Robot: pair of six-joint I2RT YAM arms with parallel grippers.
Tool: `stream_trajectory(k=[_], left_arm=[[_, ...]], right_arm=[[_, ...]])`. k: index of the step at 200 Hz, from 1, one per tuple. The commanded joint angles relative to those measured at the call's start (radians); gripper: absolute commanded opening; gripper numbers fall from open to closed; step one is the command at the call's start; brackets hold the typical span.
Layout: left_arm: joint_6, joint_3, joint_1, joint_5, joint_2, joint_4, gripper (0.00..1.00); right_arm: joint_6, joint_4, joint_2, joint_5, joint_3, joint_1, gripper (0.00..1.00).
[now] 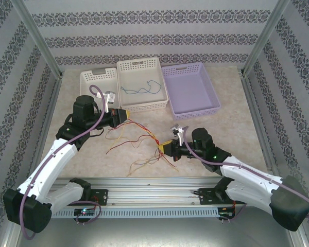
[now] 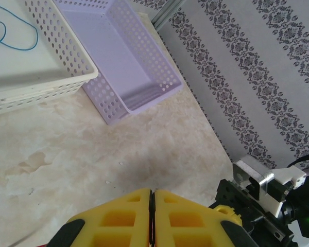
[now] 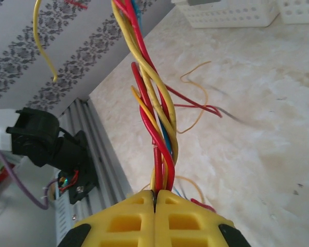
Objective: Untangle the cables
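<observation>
A: Right tool [image 3: 154, 198] is clamped on the twisted bundle [image 3: 155, 103] — red, yellow and a thread of blue plaited together just above its pads.

B: And the left tool [image 1: 123, 116]?

A: Pads together as well. From above, the other end of the plait runs straight out of it, so I take it to be pinching that end.

B: Lay out the rest, big to small.

A: The marbled desk [image 1: 232, 139]. At its far edge stands the purple basket [image 1: 195, 113], and beside it the white basket [image 1: 144, 107] with one blue cable [image 1: 141, 90] lying loose inside. Then the bundle, strung between the two tools over the middle of the desk. Last, the loose ends [image 1: 139, 164] trailing toward the near rail.

B: Which step, then?

A: Mid-untangling, I'd judge. One strand looks sorted into a basket, and the rest are gripped at both ends with the twist tightest near the right tool.

B: And next?

A: Probably one tool lets go and takes a single strand close to the twist while the other holds firm. The pull should go sideways — pulling along the plait would only tighten it.
</observation>
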Motion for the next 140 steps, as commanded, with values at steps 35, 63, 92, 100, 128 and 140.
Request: stream_trajectory(k=[35, 63, 92, 100, 128, 140], left_arm=[[0.040, 0.039, 0.012, -0.049, -0.009, -0.050, 0.00], [0.059, 0.054, 0.011, -0.082, 0.001, -0.094, 0.00], [0.076, 0.077, 0.012, -0.128, 0.019, -0.147, 0.00], [0.081, 0.080, 0.012, -0.131, 0.025, -0.157, 0.00], [0.066, 0.077, 0.011, -0.094, 0.045, -0.137, 0.00], [0.062, 0.076, 0.012, -0.077, 0.052, -0.129, 0.00]], right_arm=[[-0.035, -0.192, -0.300, 0.220, -0.005, -0.073, 0.00], [-0.001, -0.298, -0.425, 0.265, -0.014, -0.186, 0.00], [0.050, -0.369, -0.541, 0.301, -0.034, -0.308, 0.00], [0.063, -0.364, -0.560, 0.271, -0.036, -0.335, 0.00], [0.113, -0.236, -0.492, 0.065, -0.067, -0.353, 0.00], [0.109, -0.189, -0.426, -0.006, -0.056, -0.328, 0.00]])
